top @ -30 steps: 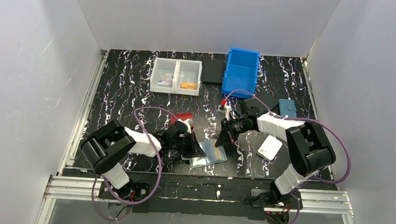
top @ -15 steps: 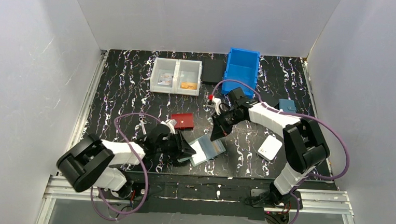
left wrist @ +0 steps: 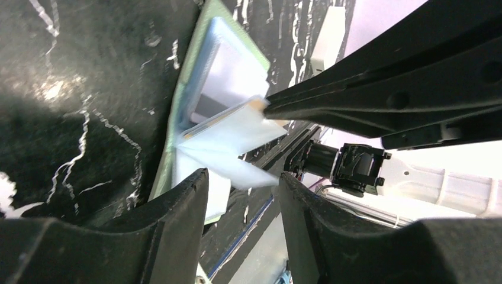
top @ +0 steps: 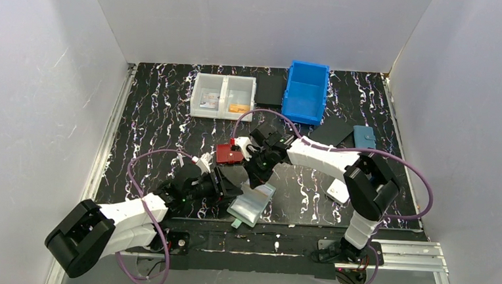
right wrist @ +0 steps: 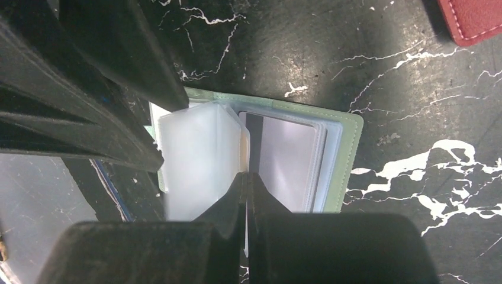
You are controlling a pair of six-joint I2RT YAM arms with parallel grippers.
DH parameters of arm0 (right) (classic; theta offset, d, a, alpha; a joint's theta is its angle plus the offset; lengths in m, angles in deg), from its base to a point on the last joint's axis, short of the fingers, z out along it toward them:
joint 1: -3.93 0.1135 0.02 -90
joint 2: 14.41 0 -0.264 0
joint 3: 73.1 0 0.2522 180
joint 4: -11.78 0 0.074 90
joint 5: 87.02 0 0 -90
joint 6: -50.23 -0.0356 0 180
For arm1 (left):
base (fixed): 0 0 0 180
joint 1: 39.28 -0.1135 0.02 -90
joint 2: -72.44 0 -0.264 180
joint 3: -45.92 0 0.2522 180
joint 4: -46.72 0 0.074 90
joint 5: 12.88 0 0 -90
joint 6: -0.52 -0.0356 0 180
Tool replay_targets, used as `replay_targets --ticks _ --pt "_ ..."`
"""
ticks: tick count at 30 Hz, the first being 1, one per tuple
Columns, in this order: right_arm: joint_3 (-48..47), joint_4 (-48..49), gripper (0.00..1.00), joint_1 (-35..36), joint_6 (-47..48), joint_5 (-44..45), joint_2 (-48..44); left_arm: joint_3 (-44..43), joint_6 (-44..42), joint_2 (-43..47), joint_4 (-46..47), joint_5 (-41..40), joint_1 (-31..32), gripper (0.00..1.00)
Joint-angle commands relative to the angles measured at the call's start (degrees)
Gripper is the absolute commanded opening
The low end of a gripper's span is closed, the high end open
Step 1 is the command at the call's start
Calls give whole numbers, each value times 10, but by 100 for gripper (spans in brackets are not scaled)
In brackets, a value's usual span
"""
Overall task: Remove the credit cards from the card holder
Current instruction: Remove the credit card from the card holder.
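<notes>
- With its sage-green cover splayed open, the card holder (top: pixel 249 208) lies at the table's (top: pixel 158 110) near edge, about midway along, and its tab seems to poke past that edge.
- Clear sleeves fan up from the spine, and a silvery credit card (right wrist: pixel 284 160) sits inside one of them, not yet out.
- Right gripper (right wrist: pixel 246 176) is clenched tight, tips at the edge of a raised sleeve leaf; whether it truly pinches that leaf, I can't tell.
- Left gripper (left wrist: pixel 244 178) hangs just beside the holder on its left, jaws parted, grasping nothing.
- Red wallet (top: pixel 230 154) lies just behind both grippers, toward the far edge.
- Danger now: nothing pins the holder down, so a tug on the sleeve could lift the whole thing or drag it off the near edge.
- Pulling on floppy plastic rather than the card could also leave the card stuck inside.
</notes>
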Motion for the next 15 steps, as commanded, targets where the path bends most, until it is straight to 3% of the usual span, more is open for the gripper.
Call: replay_targets --ticks 1,8,15 --pt "1 17 1 2 -17 1 -10 8 37 -2 -12 -2 -3 47" --pt "46 63 1 -5 -14 49 -95 -9 13 22 -13 -3 -3 52" --pt "85 88 1 -88 -33 -3 -146 -36 -41 57 -63 -23 -4 56"
